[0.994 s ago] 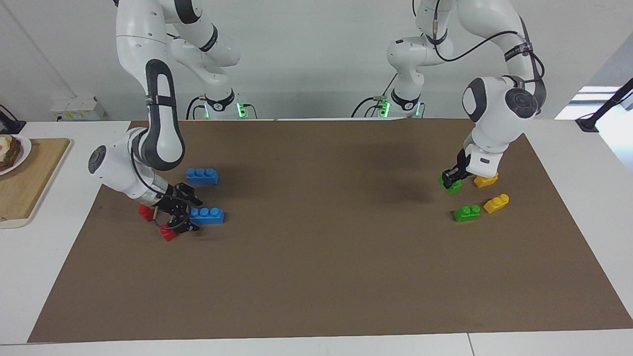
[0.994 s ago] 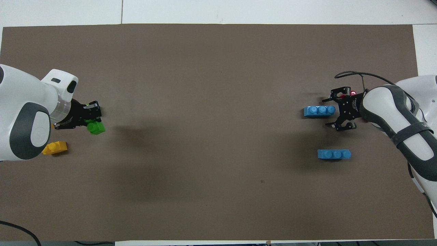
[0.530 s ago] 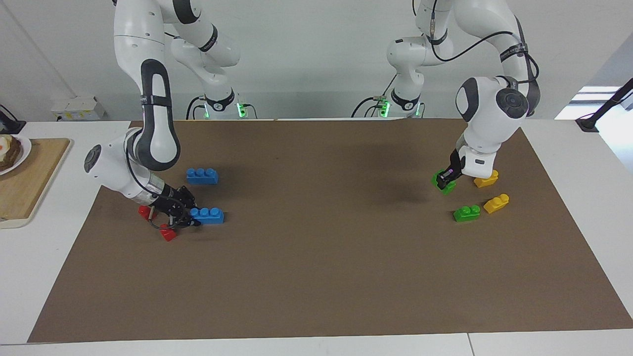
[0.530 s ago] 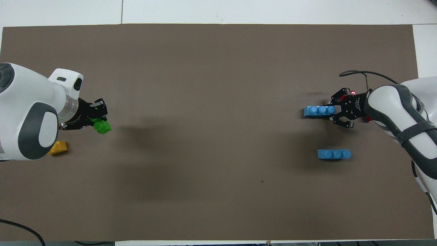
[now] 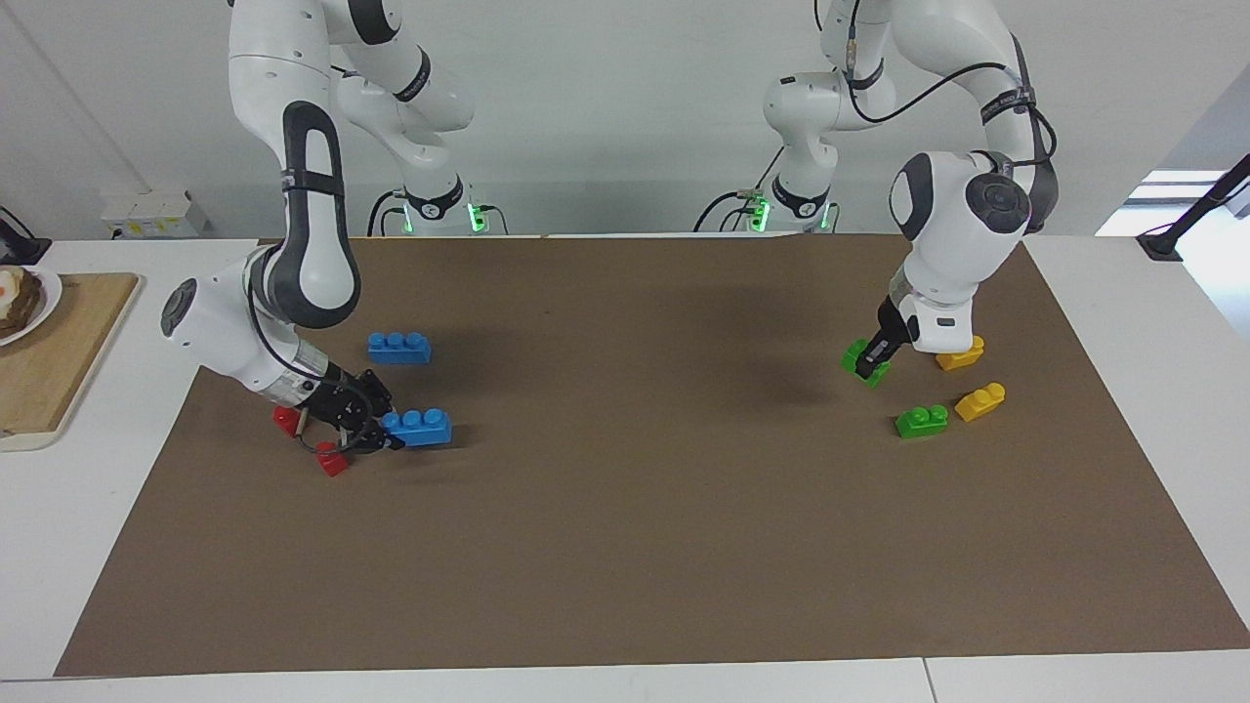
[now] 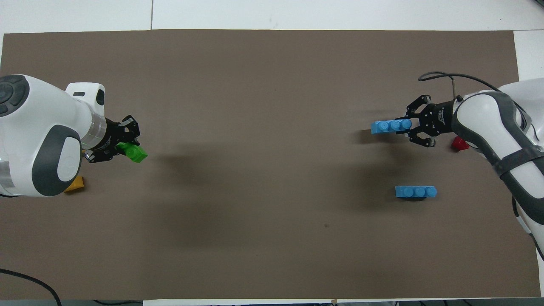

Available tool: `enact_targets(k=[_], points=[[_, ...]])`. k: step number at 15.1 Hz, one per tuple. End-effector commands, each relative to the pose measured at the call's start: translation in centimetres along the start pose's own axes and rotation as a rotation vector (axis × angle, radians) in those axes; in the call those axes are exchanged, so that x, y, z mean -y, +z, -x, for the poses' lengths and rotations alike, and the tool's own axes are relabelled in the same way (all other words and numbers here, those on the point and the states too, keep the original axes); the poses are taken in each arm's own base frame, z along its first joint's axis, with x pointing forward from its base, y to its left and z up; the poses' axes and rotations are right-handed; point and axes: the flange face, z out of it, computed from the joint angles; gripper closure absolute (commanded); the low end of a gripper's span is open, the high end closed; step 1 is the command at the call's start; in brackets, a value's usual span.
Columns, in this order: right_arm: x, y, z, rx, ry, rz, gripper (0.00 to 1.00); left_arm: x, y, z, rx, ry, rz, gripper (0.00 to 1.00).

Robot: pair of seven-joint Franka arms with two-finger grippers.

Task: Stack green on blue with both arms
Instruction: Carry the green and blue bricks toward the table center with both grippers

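1. Left gripper [image 5: 868,362], black two-finger type on white jointed arm: jaws clamped on small bright green plastic two-stud brick [image 5: 859,359], held tilted, well above brown paper mat [image 5: 625,547] at left arm's end of table.
2. Right gripper [image 5: 383,427], same type: jaws clamped on one end of bright blue plastic three-stud brick [image 5: 418,427], brick level, slightly off mat at right arm's end, studs up.
3. Second blue three-stud brick [image 5: 399,347]: flat on mat, nearer robots than the held one, apart from it.
4. Second green two-stud brick [image 5: 922,421]: on mat, farther from robots than the held green, loose.
5. Two yellow plastic two-stud bricks [image 5: 960,354] [image 5: 980,400]: on mat, beside the greens, toward table edge.
6. Two small red plastic one-stud bricks [image 5: 286,419] [image 5: 332,459]: on mat by right gripper, not touched.
7. Wooden board [image 5: 49,361] w/ plate [image 5: 39,293]: on white table [image 5: 1152,322] off mat, right arm's end.
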Motion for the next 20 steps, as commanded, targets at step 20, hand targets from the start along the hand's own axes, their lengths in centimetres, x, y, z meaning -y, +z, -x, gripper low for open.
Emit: enact_targets(k=[20], points=[[-1.9,18.3,27.2,0.035,0.096,-0.029,1.00,-2.1,-0.5,0.9,-0.001,-0.237,0.015,1.00]])
